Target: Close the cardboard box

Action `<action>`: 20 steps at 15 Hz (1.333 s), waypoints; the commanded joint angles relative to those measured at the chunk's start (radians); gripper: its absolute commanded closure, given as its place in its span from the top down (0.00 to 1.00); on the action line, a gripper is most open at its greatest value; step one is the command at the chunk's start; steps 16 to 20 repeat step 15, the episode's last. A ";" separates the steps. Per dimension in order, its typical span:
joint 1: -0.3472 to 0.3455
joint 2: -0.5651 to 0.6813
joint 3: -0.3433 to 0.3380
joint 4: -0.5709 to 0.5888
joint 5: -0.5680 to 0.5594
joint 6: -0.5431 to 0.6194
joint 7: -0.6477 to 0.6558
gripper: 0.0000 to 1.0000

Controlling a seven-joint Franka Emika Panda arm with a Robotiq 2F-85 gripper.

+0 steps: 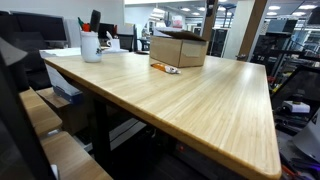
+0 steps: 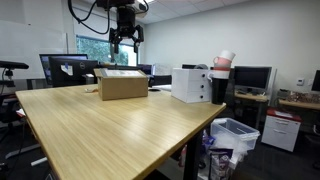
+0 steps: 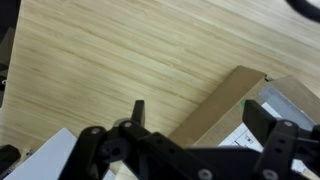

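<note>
The brown cardboard box stands at the far end of the wooden table in both exterior views [image 1: 178, 50] [image 2: 122, 85]. In one of them a top flap stands partly raised. My gripper [image 2: 125, 40] hangs in the air a little above the box, not touching it. In the wrist view the gripper [image 3: 200, 115] is open and empty. One finger is over the bare table and the other over the box's open top. A brown flap [image 3: 225, 105] runs between the fingers, and white printed paper [image 3: 250, 140] shows inside the box.
A white cup with pens [image 1: 91, 45] stands at a far table corner. A small orange object [image 1: 165, 67] lies beside the box. A white box-shaped item [image 2: 190, 84] sits near the box, with stacked cups [image 2: 222, 65] at its front corner. A bin [image 2: 235, 135] stands on the floor by the table.
</note>
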State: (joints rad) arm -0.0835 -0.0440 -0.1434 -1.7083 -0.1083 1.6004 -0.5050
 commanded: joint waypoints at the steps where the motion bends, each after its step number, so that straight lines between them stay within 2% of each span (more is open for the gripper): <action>1: -0.033 0.013 -0.021 0.032 0.034 -0.045 -0.053 1.00; 5: -0.061 0.032 -0.046 0.035 0.028 -0.100 0.067 1.00; 6: -0.050 0.011 -0.034 0.015 0.017 -0.064 0.026 1.00; 20: -0.065 0.026 -0.043 0.020 0.017 -0.077 0.044 1.00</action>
